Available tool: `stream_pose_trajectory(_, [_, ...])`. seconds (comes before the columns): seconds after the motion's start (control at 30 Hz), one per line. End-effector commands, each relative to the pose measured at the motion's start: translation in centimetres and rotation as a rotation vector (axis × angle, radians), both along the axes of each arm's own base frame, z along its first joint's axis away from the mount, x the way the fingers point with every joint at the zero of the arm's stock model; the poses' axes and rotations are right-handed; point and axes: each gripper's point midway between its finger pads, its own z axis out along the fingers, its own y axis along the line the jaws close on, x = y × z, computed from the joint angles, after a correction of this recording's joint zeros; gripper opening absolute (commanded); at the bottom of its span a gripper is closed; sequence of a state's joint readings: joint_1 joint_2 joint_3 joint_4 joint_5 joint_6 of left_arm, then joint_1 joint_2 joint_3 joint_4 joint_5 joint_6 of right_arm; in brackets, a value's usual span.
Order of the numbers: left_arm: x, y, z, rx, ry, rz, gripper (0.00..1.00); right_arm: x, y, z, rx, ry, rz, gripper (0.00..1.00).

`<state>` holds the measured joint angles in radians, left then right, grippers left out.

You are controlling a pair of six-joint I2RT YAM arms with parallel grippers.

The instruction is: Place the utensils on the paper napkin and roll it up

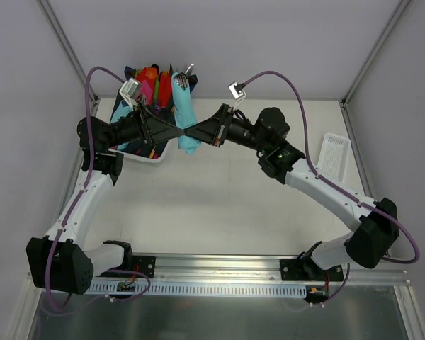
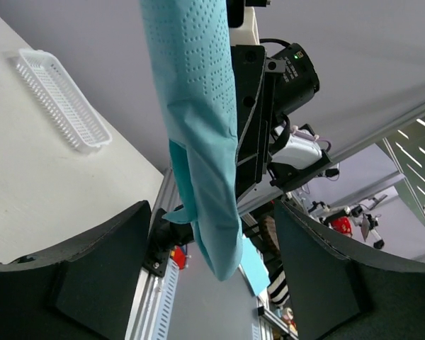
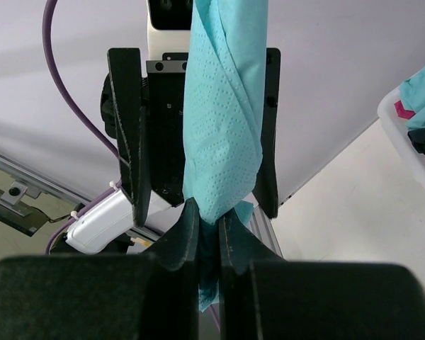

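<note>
Right gripper [image 3: 209, 234] pinched shut on end of rolled paper napkin [image 3: 223, 134], likely so roll cannot unwind. Left gripper [image 2: 209, 212] spread wide, roll between its fingers, ungripped. Utensils' metal ends visible at roll's top opening.

Loosely rolled teal paper napkin [image 1: 185, 110]

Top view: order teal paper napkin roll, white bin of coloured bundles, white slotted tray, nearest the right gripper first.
1. Teal napkin roll: in right gripper grip.
2. White bin: leftward.
3. White slotted tray: far right edge.
</note>
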<state>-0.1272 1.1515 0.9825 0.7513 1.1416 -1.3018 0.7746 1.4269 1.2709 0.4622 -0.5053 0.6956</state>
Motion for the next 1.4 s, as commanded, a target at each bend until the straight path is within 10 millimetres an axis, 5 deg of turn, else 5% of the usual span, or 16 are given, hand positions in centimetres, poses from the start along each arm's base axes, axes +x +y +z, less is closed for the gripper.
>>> stream_pose_trajectory(0.0, [-1.6,-0.3,1.7,-0.047,-0.079,-0.017,0.71,-1.0,-0.1,4.0,0.101,-0.092,0.020,0.00])
stream_pose_trajectory(0.23, [-0.8,-0.5,2.0,-0.088,-0.048,0.000,0.66,-1.3,0.3,3.6,0.098,-0.089,0.032,0.00])
stream_pose_trajectory(0.47, [-0.2,-0.5,1.9,-0.131,0.011,-0.005,0.35,-1.2,0.3,2.9,0.086,-0.088,0.023,0.00])
stream_pose_trajectory(0.93, [0.7,-0.5,1.6,-0.152,0.072,0.004,0.00,-1.5,-0.1,1.4,0.027,-0.113,0.010,0.00])
stream_pose_trajectory(1.1, [1.2,-0.4,1.6,-0.181,0.115,0.006,0.00,-2.0,-0.5,0.7,-0.016,-0.140,0.003,0.00])
stream_pose_trajectory(1.13, [1.1,-0.5,1.7,-0.184,0.116,0.003,0.03,-2.0,-0.6,0.6,-0.018,-0.140,0.002,0.00])
stream_pose_trajectory(1.17, [1.1,-0.4,1.8,-0.186,0.116,0.003,0.17,-2.1,-0.5,0.4,-0.022,-0.136,0.005,0.00])
stream_pose_trajectory(1.23, [1.1,-0.4,1.9,-0.186,0.109,0.009,0.22,-2.1,-0.5,0.2,-0.026,-0.135,0.006,0.00])
stream_pose_trajectory(1.37, [1.0,-0.6,1.9,-0.178,0.104,0.006,0.20,-2.0,-0.4,0.2,-0.026,-0.135,0.006,0.00])
